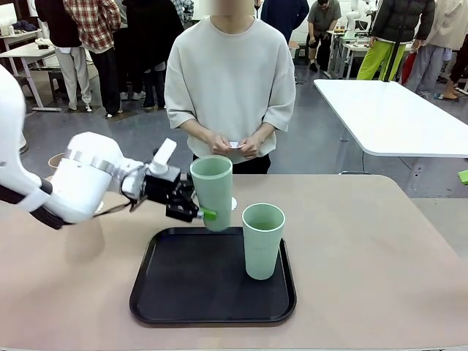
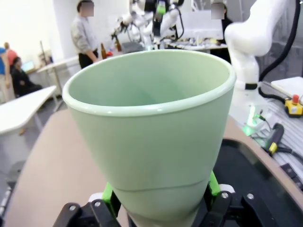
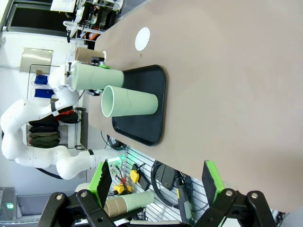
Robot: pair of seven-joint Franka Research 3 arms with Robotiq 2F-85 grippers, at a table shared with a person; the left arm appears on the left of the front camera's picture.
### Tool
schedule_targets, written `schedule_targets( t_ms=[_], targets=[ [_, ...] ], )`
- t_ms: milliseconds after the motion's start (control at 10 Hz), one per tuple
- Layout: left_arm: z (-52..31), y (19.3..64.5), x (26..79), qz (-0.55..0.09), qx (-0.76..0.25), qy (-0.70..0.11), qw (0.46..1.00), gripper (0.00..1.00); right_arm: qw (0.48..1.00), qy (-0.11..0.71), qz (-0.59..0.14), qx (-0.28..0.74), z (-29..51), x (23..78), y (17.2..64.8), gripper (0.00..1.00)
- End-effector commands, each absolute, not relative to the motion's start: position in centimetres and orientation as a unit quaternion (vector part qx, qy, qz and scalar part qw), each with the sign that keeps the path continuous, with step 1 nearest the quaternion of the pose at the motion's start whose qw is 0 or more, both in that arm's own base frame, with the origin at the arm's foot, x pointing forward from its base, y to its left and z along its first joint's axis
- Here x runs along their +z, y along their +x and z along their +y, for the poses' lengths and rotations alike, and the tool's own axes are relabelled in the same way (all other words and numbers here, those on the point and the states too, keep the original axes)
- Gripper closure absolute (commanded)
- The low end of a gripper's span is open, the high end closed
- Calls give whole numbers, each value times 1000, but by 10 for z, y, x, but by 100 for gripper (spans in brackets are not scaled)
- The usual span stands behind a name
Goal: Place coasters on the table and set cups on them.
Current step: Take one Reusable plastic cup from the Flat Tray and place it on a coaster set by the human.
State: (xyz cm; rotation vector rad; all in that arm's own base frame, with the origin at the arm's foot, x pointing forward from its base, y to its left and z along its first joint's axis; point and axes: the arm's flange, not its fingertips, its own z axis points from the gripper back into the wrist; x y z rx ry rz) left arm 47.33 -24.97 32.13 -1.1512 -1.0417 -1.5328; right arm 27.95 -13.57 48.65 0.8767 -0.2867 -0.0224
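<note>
My left gripper is shut on the lower part of a pale green cup, holding it slightly tilted at the far edge of the black tray. In the left wrist view this cup sits between the green pads. A second pale green cup stands upright on the tray's right half. One scalloped white coaster lies on the beige table beyond the tray; in the front view only a sliver of that coaster peeks out behind the held cup. My right gripper is open and holds nothing, high over the table's right side.
A person stands at the far edge, both hands together on something small and white. A tan rim shows behind my left arm. A white table stands at the back right.
</note>
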Motion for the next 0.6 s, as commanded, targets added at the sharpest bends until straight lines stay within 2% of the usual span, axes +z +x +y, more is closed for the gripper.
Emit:
schedule_targets(
  t_ms=[0,200,400,500],
  targets=[
    [-238,473,377,-397,-633,-467,474,100,892,430,-139,-8,-136,486,280,0],
    [-241,477,402,-392,-638,-454,483,100,892,430,-139,-8,-136,486,280,0],
    [-232,474,396,-394,-621,-451,506,100,892,430,-139,-8,-136,486,280,0],
    [-239,475,410,-401,-634,-453,481,100,892,430,-139,-8,-136,486,280,0]
  ],
)
